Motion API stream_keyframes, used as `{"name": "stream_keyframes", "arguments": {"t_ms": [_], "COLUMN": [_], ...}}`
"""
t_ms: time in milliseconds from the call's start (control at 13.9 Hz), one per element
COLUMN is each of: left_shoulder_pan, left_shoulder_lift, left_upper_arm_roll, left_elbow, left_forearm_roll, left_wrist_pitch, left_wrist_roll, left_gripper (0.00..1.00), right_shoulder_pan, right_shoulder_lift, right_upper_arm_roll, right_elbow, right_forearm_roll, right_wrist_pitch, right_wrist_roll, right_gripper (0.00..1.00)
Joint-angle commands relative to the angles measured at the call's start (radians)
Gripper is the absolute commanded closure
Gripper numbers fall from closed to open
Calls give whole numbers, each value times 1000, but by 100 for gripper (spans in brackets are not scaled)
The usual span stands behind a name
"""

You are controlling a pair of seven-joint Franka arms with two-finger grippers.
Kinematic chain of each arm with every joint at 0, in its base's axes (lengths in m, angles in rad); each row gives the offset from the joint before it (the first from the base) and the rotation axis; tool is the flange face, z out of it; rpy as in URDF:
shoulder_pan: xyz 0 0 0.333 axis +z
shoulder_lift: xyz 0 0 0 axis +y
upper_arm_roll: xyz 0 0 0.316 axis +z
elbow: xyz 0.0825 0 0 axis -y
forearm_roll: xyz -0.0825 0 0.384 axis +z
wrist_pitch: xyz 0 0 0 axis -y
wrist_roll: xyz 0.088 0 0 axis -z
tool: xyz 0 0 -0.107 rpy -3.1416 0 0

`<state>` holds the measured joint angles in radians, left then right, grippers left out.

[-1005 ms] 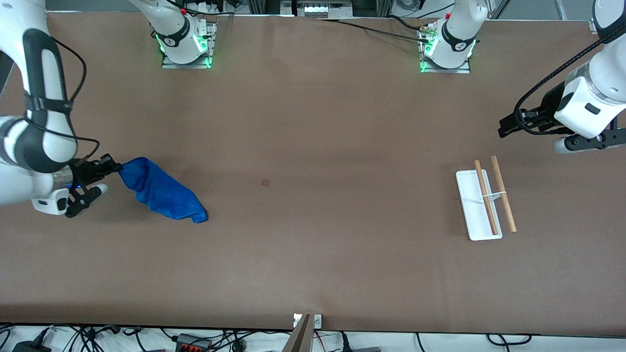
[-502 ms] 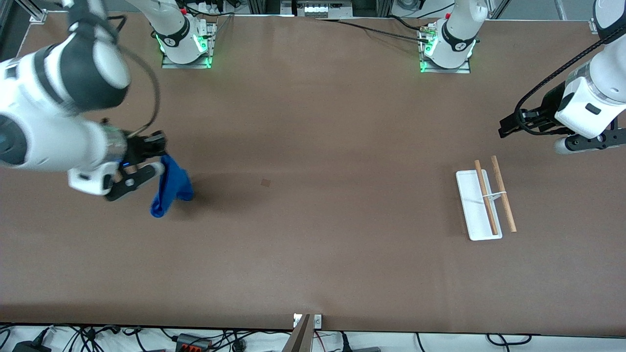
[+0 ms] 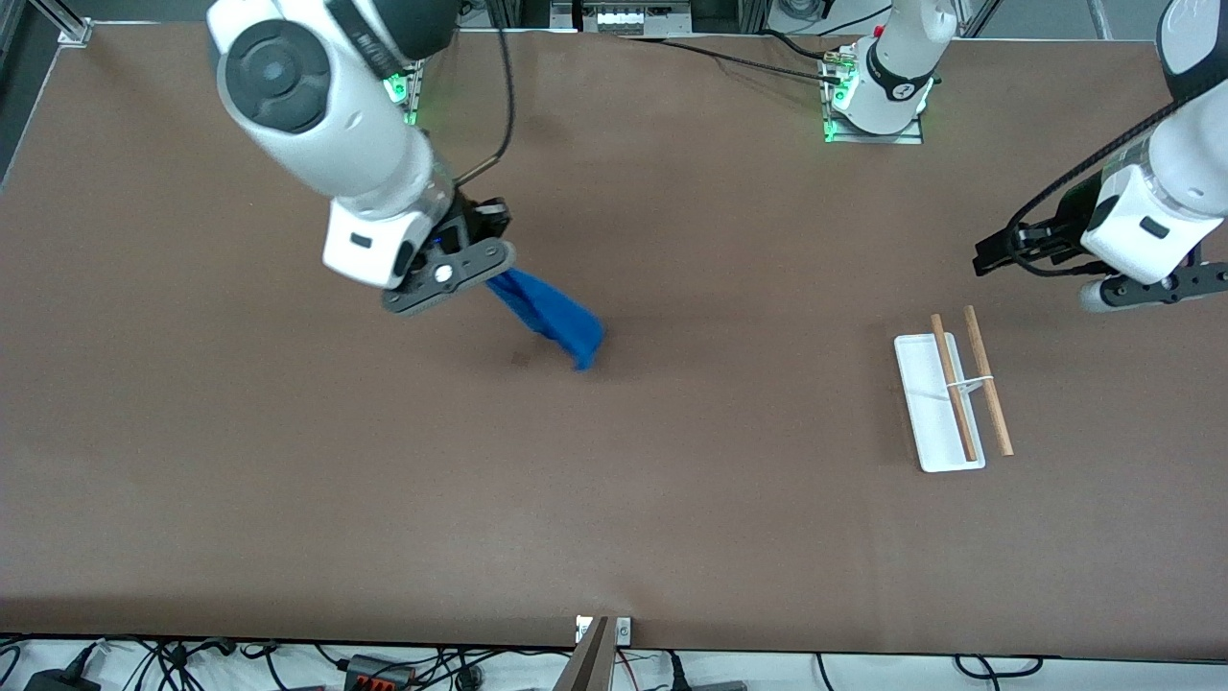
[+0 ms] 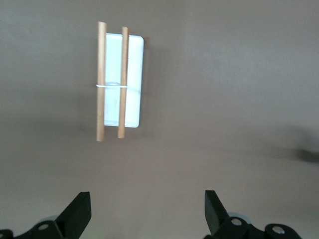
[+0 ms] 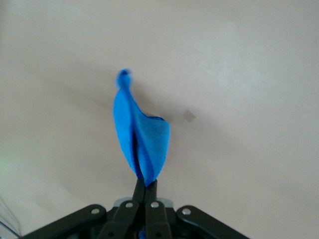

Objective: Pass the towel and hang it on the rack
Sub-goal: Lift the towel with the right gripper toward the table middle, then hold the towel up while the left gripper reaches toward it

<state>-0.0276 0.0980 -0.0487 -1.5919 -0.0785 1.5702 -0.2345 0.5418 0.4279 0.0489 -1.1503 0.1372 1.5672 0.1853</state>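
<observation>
Front view shows the right gripper (image 3: 484, 264) up over the middle of the brown table (image 3: 614, 499), toward the right arm's end, its fingers pinched tight on one end of the blue towel (image 3: 552, 315). From that grip the cloth trails down and away as a narrow twisted strip, its loose tip to the right of a small dark mark on the tabletop. Right wrist view confirms the hold: both black fingertips (image 5: 145, 188) meet on a folded corner of the towel (image 5: 139, 137), which hangs bunched and clear of the surface.

At the left arm's end of the table stands the rack (image 3: 952, 393), a flat white tray with two parallel wooden rods joined by a thin white crosspiece; nothing is draped on it. Just above it in the picture the left gripper (image 3: 998, 250) hovers with its fingers spread wide and nothing between them. Left wrist view looks down on the rack (image 4: 119, 82) between those open fingertips (image 4: 79, 209)
</observation>
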Motion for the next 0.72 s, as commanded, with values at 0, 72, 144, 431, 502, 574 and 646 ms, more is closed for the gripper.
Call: {"name": "stream_keyframes", "arguments": {"t_ms": [0,72,144,431,502,574,646], "left_shoulder_pan": [11,17,20,18,17,18,18], "left_shoulder_lift": [45,48,49,77,91,107,118], "left_upper_arm_roll": [4,4,4,3,3,3,3], "left_elbow": [23,21,21,27,26,26,18], "left_forearm_roll": [-33,-33,-33,-90,-124,-139,-147], "left_wrist_pitch": [-18,-18,-28,-41,-33,-16,13], "left_wrist_roll": [142,158,170,278,375,496,599], "left_gripper": [0,0,0,0,0,0,0], "right_shoulder_pan": [78,92,108,191,210,222,233], "right_shoulder_lift": [9,9,11,11,11,11,11], "right_upper_arm_roll": [-9,-8,-7,-9,-9,-9,-9], "right_elbow": [24,24,24,24,24,24,24], "right_forearm_roll": [-1,1,2,1,1,1,1], "right_wrist_pitch": [57,86,108,198,220,244,261], "right_wrist_roll": [126,167,196,223,229,229,229], "right_gripper": [100,100,100,100,100,100,100]}}
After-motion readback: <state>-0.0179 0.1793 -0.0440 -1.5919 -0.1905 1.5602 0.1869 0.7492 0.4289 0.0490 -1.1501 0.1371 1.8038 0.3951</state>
